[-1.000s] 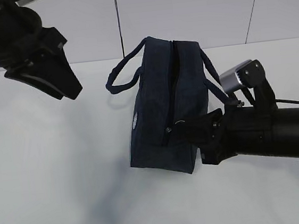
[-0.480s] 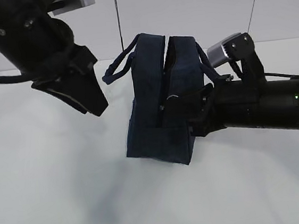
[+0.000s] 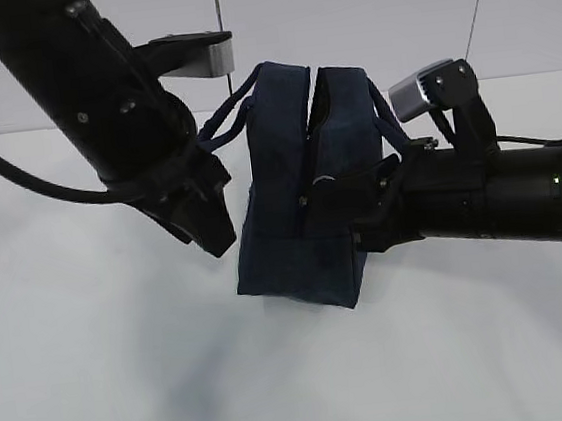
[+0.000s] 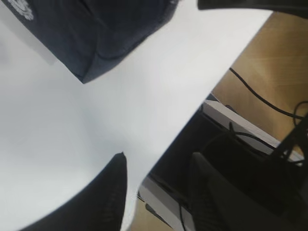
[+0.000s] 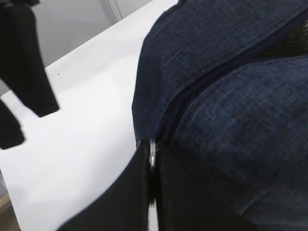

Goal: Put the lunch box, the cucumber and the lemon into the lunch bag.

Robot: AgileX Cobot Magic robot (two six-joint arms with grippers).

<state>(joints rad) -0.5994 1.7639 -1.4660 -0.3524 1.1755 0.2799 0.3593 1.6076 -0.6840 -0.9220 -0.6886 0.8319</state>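
The right gripper has its jaws pinched on the lunch bag's zipper ring; the left gripper hangs beside the bag, jaws apart, holding nothing.

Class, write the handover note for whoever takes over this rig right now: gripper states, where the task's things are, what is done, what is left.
Right gripper: shut on the silver ring of the zipper pull at the near end of the lunch bag.
Left gripper: jaws apart, holding nothing, just left of the bag by its handle.
Lunch bag: upright on the white table, its top seam showing a gap.
Lunch box, cucumber, lemon: not in any view; whether anything is inside the bag cannot be told.
Done: zipper pull gripped.
Left: finish opening, load the three items.
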